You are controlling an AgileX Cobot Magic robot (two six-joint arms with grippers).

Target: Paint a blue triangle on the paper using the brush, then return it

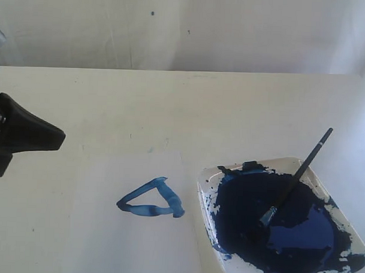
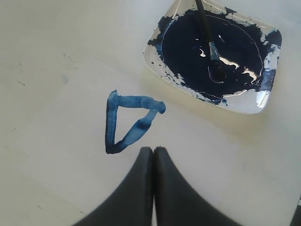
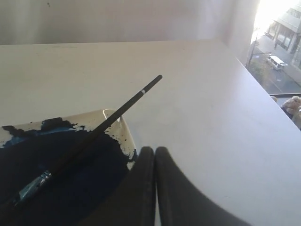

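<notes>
surface: cream table [image 1: 231,102] | lying on it: white paper [image 1: 107,241]; paint tray [image 1: 206,184] just beside

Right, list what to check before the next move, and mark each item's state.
1. Blue triangle closed on the paper: ok, three strokes meet at the corners.
2. Brush resting in the paint tray: ok, bristle end in the dark blue paint, handle sticking out over the rim.
3. Left gripper empty: ok, jaws shut with nothing between them.
4. Right gripper free of the brush: ok, jaws shut, apart from the handle.
5. Triangle paint dry: cannot tell.
6. Stray paint on the paper outside the triangle: ok, none visible.
</notes>
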